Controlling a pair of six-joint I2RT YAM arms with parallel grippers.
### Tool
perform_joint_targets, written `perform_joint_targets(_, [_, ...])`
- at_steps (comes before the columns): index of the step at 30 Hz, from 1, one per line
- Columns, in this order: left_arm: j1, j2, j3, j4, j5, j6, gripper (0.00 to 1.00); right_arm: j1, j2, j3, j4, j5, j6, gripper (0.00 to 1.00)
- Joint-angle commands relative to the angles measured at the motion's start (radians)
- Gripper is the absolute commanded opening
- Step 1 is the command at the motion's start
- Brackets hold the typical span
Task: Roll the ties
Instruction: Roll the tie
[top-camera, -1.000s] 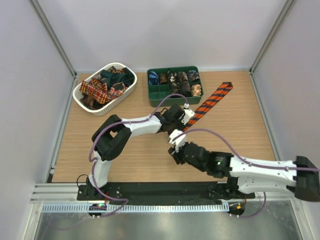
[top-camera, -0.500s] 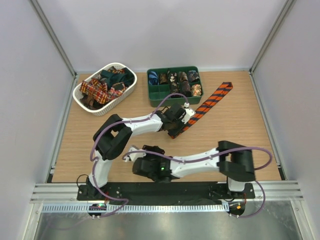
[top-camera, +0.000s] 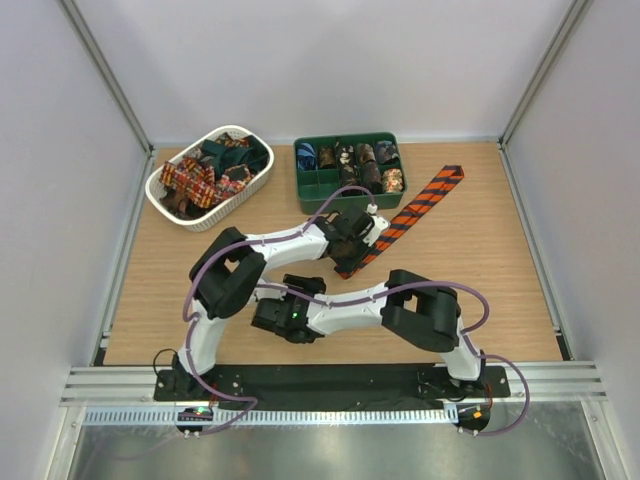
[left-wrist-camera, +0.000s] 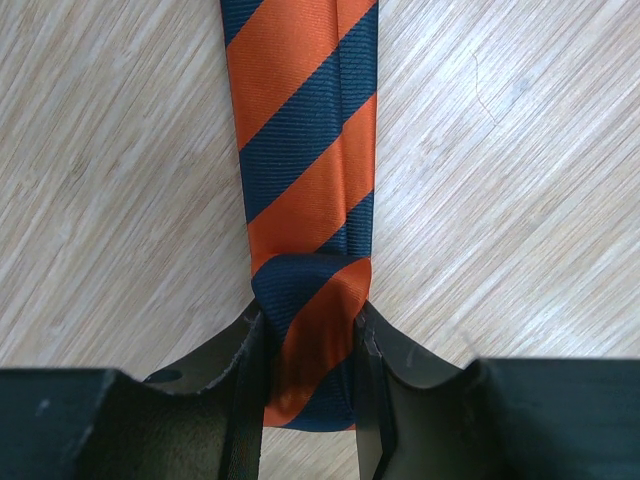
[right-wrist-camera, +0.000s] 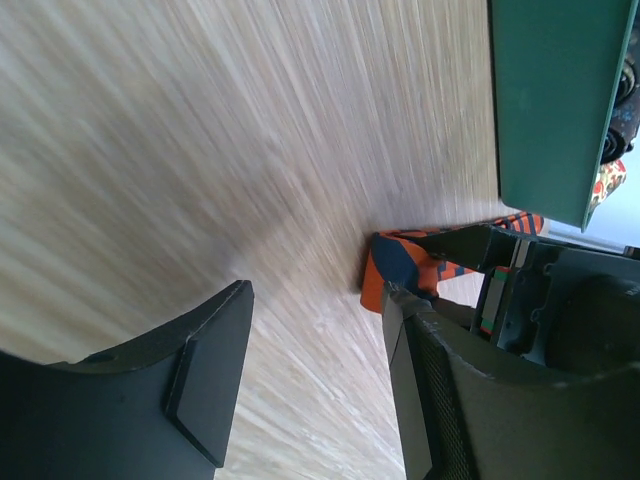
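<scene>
An orange-and-black striped tie (top-camera: 415, 208) lies diagonally on the wooden table, its wide pointed end at the back right. Its near end is folded over, and my left gripper (left-wrist-camera: 310, 335) (top-camera: 350, 252) is shut on that fold (left-wrist-camera: 310, 300). The rest of the tie runs flat away from the jaws. My right gripper (right-wrist-camera: 310, 345) (top-camera: 298, 290) hovers low over bare wood just in front and to the left of the fold (right-wrist-camera: 395, 265), open with nothing between its fingers.
A green compartment tray (top-camera: 348, 190) (right-wrist-camera: 560, 100) with rolled ties stands at the back centre. At the back left a white oval basket (top-camera: 170, 195) holds several loose ties. The right arm's folded elbow (top-camera: 425, 312) sits near the front of the table.
The right arm has swung from the right side across to the centre-left and folded up, its jaws opening wider. The left gripper has kept its hold on the tie's folded end.
</scene>
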Motion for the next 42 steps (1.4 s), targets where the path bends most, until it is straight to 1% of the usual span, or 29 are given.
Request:
perform_joint_targets(1, [0.003,0.104,-0.043,-0.278,0.019,-0.038,0.04,-0.020,0.005,0.031,-0.045,0.019,0.009,0.62])
perform_joint_targets(7, [0.003,0.138,-0.015,-0.333,0.013,-0.059,0.04,-0.049,0.004,0.006,-0.043,-0.004,0.003,0.62])
perform_joint_targets(14, [0.003,0.142,-0.020,-0.341,0.028,-0.060,0.04,-0.083,-0.025,-0.057,-0.019,-0.025,0.000,0.63])
perform_joint_targets(18, [0.003,0.144,-0.016,-0.368,0.012,-0.060,0.04,-0.107,-0.018,-0.052,-0.022,-0.022,-0.014,0.63])
perform_joint_targets(31, [0.003,0.127,-0.003,-0.466,0.045,-0.076,0.04,-0.152,0.042,-0.041,-0.013,-0.040,-0.031,0.62])
perform_joint_targets(36, [0.003,0.130,-0.006,-0.493,0.050,-0.078,0.04,-0.161,0.080,-0.031,-0.031,-0.030,-0.022,0.60])
perform_joint_targets(42, [0.005,0.139,0.010,-0.537,0.045,-0.079,0.04,-0.161,0.123,0.008,-0.117,0.013,0.047,0.59])
